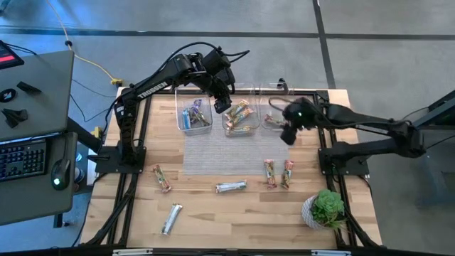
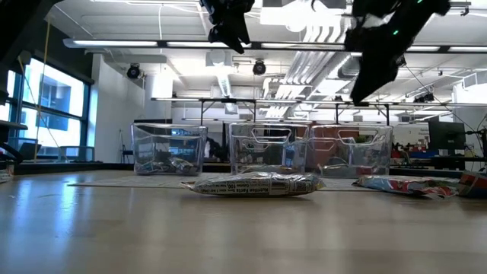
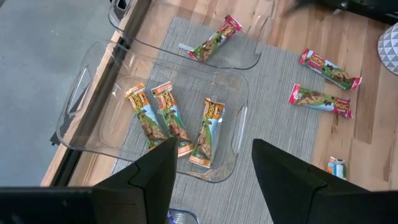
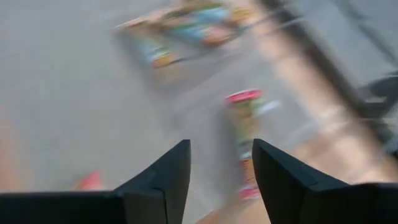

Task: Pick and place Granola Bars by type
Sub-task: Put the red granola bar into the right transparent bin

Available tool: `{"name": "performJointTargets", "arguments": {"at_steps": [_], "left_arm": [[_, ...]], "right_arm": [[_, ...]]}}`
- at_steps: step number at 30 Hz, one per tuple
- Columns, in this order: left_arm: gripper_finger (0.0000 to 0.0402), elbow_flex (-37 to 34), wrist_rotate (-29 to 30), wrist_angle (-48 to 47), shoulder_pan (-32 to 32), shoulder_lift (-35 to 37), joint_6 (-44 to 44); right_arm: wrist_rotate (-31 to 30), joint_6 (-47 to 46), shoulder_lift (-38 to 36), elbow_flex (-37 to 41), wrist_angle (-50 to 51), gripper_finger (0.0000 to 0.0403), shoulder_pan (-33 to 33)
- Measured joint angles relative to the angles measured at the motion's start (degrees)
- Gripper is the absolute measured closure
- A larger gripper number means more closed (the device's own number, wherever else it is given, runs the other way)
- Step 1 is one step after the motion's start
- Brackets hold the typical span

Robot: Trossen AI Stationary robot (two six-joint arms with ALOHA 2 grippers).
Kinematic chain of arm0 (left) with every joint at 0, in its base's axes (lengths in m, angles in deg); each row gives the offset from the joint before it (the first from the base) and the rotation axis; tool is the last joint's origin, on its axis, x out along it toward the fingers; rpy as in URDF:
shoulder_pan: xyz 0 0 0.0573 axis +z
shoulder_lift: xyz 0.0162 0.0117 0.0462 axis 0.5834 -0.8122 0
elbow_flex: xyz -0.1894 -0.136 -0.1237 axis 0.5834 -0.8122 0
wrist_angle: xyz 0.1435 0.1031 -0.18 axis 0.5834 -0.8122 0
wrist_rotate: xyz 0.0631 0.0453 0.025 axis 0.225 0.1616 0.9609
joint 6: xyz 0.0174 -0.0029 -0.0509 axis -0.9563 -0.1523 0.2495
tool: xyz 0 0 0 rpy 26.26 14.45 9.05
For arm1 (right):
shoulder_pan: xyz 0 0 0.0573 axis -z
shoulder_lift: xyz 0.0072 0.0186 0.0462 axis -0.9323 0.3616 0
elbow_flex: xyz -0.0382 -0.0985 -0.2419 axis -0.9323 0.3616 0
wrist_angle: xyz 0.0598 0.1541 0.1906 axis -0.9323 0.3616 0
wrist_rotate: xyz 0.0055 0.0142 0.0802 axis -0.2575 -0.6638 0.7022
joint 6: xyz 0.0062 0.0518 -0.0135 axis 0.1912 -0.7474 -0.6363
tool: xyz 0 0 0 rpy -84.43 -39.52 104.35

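Silver-white foil bar [image 2: 253, 184] is lying nearest, flat on wood; left gripper [image 1: 219, 99] is hovering empty, fingers apart, above three orange-green bars [image 3: 176, 122] in the clear middle bin [image 3: 81, 102]; right gripper [image 1: 288, 133], open and empty, is hanging beside the right bin [image 1: 274, 89].

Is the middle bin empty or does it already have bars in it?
Not empty. The left wrist view shows three orange-green bars lying flat inside the middle bin, with the left end effector above it, open.

even bright overhead light, ceiling strip lamps [image 2: 228, 43] glaring in low view; window [image 2: 53, 106] adds daylight. soft faint shadows on table [image 1: 213, 213]. right wrist view heavily motion-blurred; left wrist view sharp. low view foreground tabletop soft.
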Motion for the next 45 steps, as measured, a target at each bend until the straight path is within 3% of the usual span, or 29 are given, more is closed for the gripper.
{"name": "performJointTargets", "arguments": {"at_steps": [4,12,22,26,34,39,45], "left_arm": [[0.0199,0.0,0.0,0.0,0.0,0.0,0.0],[0.0199,0.0,0.0,0.0,0.0,0.0,0.0],[0.0199,0.0,0.0,0.1,0.0,0.0,0.0],[0.0199,0.0,0.0,0.1,0.0,0.0,0.0],[0.0199,0.0,0.0,0.0,0.0,0.0,0.0],[0.0199,0.0,0.0,-0.1,0.0,0.0,0.0],[0.0199,0.0,0.0,0.0,0.0,0.0,0.1]], "right_arm": [[4.4,-4.8,-2.5,0.0,4.2,0.0247,-7.3],[4.4,-22.2,1.6,0.0,9.5,0.0246,-21.8],[7.4,-36.0,12.2,0.0,18.6,0.0244,-30.0],[7.6,-23.5,15.9,0.0,16.0,0.0245,-33.2],[6.4,12.7,22.3,0.0,7.0,0.0246,-41.7],[7.1,18.0,27.2,0.0,6.9,0.0246,-43.9],[0.0,25.1,31.5,0.0,6.1,0.0247,-44.7]]}}
